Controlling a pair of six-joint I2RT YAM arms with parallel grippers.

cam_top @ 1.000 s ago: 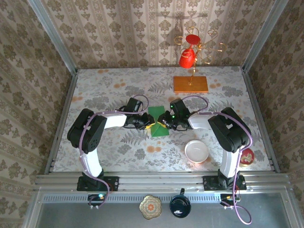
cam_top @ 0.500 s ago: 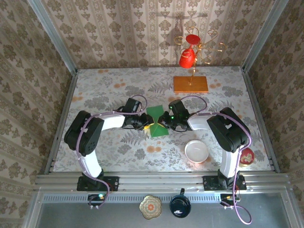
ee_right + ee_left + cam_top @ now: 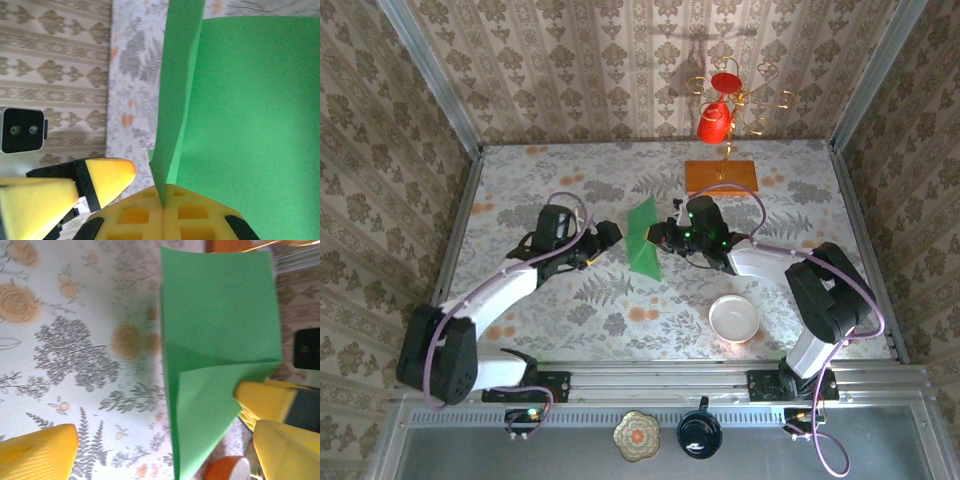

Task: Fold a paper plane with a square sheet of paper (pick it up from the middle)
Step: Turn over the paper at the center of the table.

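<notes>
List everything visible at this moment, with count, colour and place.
partly folded thin green paper sheet: 1, bright green, lifted mid-table
orange rectangular wooden slab: 1, orange, table's far edge, just right of centre
gold wire mug stand: 1, gold, on slab
red mug: 1, red, hanging on stand
red round piece: 1, red, atop stand
white round bowl: 1, white, near right
patterned round plate: 1, brown-gold, front ledge
dark blue mug: 1, dark blue, beside plate
left gripper: 1, yellow fingers, open, left of paper
right gripper: 1, yellow fingers, shut on paper
</notes>
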